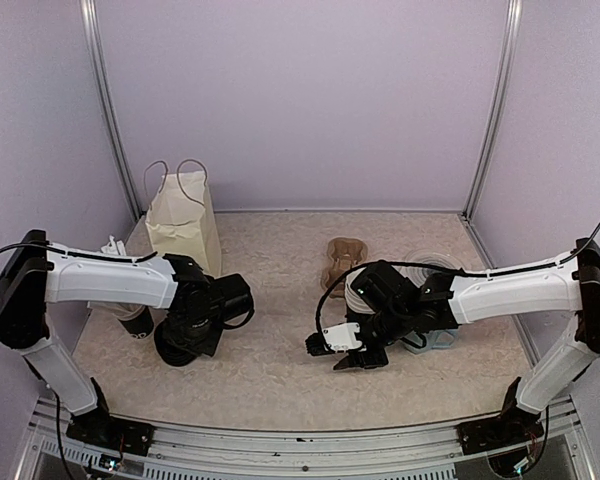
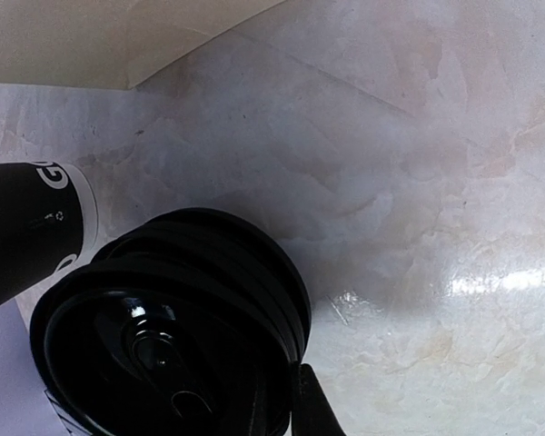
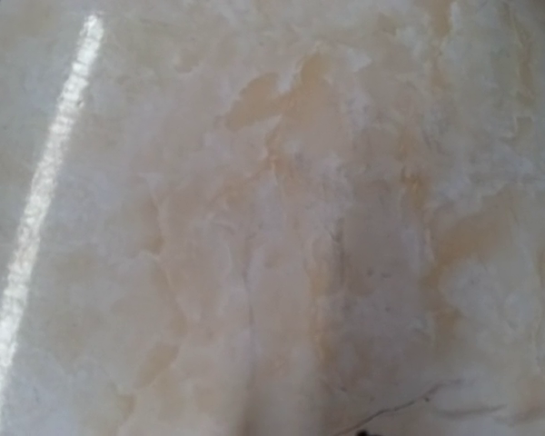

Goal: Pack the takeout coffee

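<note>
A stack of black round cup lids stands at the table's left (image 1: pixel 180 345). My left gripper (image 1: pixel 192 325) is closing at its rim. One finger (image 2: pixel 313 404) is at the stack's right side and the other finger is hidden behind the stack. A black cup with white lettering (image 2: pixel 27 232) is just to its left (image 1: pixel 135 322). My right gripper (image 1: pixel 357 358) hangs open and empty over bare table near the middle. The right wrist view shows only the marbled tabletop.
A cream paper bag with handles (image 1: pixel 183 222) stands at the back left. White sticks (image 1: pixel 113 246) poke up behind my left arm. A brown cardboard carrier (image 1: pixel 344 258) lies mid-back. A light-blue mug (image 1: pixel 432 342) sits partly under my right arm.
</note>
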{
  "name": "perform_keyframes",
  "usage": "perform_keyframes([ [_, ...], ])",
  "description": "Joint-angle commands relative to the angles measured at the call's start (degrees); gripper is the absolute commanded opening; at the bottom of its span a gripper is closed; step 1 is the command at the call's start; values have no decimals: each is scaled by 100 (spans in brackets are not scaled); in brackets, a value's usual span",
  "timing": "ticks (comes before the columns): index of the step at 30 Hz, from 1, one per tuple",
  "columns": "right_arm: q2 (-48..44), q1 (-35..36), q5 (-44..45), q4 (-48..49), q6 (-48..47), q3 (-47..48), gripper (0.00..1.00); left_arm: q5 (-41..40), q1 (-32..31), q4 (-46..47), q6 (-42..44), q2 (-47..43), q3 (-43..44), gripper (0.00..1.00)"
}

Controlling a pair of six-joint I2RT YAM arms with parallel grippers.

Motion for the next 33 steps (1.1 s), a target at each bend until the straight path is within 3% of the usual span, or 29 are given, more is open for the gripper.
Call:
perform_keyframes([
  [1,14,-35,-61,-73,-10,-55,39,-101,-16,-284,-62,-53,136,7],
  [10,-44,-47,-183,-145,39,5,39,145,-648,-1347,-156,-267,1643,4],
  [16,-448,-618,-1236,-701,240,430,38,517,-1326,-719,273,-195,2704,2],
  [20,-922,-1477,-2678,-1077,523,859,42,608,-1544,711,763,-328,3102,0],
  [22,-1058,-1931,-3301,-1124,874,1140,49,657,-1589,1722,1114,-549,2985,0],
  [27,-1061,-2975,-5001,-601,2392,1540,67,1372,-1539,4833,1917,-1214,2021,0],
  [29,-1051,-3253,-5516,-246,3069,1620,73,2007,-1415,5966,2020,-1491,1550,0],
  [33,-1118,-3278,-6020,658,4498,1608,81,3138,-1105,7685,1888,-1759,801,0],
])
